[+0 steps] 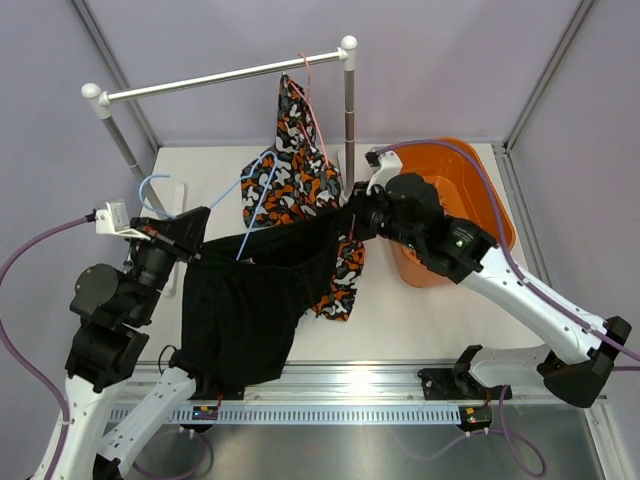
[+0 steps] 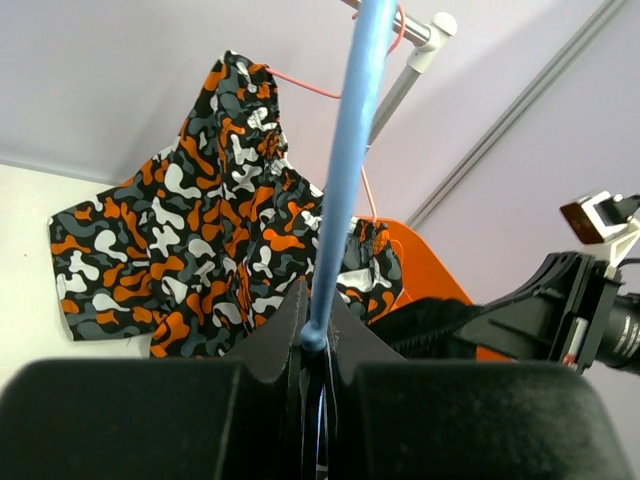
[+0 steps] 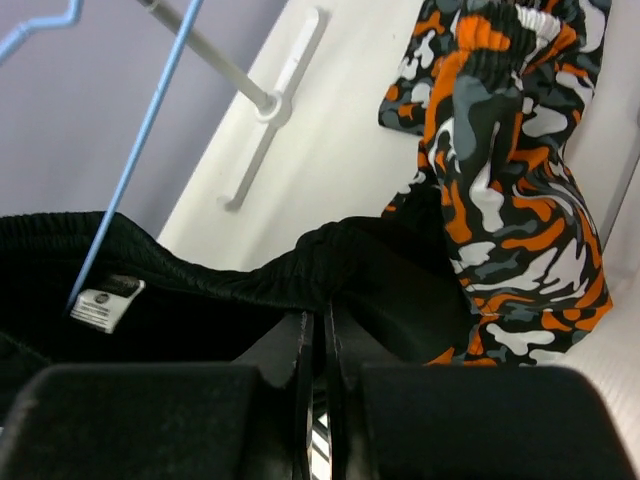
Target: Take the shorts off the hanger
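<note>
Left fingers pinch the blue hanger; right fingers clamp the black shorts at the waistband. Pulling steadily apart, with the hanger gripped firmly, should free them.

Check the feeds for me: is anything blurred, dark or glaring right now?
Top view: even light, no glare, sharp, though the black shorts read as a flat dark mass. Left wrist view: camouflage shorts sharp, blue hanger slightly soft, fingers a dark blur. Right wrist view: fingers equally dark; the waistband folds are visible.
</note>
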`<state>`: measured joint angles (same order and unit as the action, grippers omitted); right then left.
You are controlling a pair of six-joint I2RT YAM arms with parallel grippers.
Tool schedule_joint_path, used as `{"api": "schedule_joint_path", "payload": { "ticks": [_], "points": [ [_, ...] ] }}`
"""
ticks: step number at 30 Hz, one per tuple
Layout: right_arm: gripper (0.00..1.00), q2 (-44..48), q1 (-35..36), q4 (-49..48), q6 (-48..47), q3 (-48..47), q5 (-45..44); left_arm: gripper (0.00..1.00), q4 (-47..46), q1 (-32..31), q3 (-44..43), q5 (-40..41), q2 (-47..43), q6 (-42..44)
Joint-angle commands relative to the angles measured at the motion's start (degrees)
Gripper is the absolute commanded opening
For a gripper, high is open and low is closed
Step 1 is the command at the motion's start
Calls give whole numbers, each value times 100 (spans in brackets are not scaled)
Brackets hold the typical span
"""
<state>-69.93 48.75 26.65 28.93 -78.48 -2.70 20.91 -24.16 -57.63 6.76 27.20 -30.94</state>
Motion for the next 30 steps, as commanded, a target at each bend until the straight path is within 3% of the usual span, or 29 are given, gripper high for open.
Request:
{"api": "schedule_joint_path", "payload": {
  "ticks": [1, 2, 5, 15, 24, 30],
  "points": [
    [0, -195, 491, -144, -115, -18, 245, 0, -675, 34, -240, 142, 241, 132],
    [0, -283, 739, -56, -185, -149, -226, 0, -867, 26, -293, 63, 407, 106],
    [0, -740, 1625, 243, -370, -509, -538, 0, -1262, 34, -469, -184, 750, 1],
    [0, -1523, 3578, 586, -870, -985, -574, 0, -1888, 34, -1224, -62, 1551, 44],
    [0, -1926, 4590, 1279, -1407, -1196, -284, 0, -2195, 34, -1497, 931, 1727, 404],
    [0, -1824, 4802, 1412, -1179, -1109, -1196, 0, -1925, 34, -1954, 985, 2034, 563]
  ]
}}
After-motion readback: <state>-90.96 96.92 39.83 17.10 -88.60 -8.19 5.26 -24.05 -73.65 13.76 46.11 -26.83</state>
